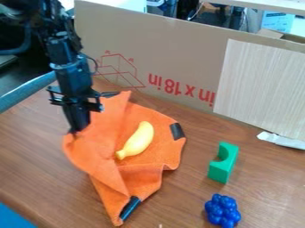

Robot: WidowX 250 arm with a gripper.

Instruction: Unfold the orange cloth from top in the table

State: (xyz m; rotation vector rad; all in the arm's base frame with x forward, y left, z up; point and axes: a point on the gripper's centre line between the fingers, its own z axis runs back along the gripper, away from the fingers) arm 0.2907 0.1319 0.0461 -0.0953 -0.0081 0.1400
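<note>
Blue cluster (223, 211): at 5 o'clock, nearest the camera
Green block (220, 170): between 4 and 5 o'clock, upright on the desk (35, 156)
Orange cloth (158, 120): around 7 o'clock, creased and folded
Yellow banana (138, 141): lying on the cloth
Hand (76, 129): between 8 and 9 o'clock, at the cloth's left edge; can't tell how far open or whether it grips anything

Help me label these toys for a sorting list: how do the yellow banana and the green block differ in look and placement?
The banana is yellow, while the block is green. The banana is rounded and curved along its length; the block has flat faces and straight edges, with a curved notch cut into it. The banana lies on the orange cloth, the block on the bare table. Each is a single plain colour.
</note>
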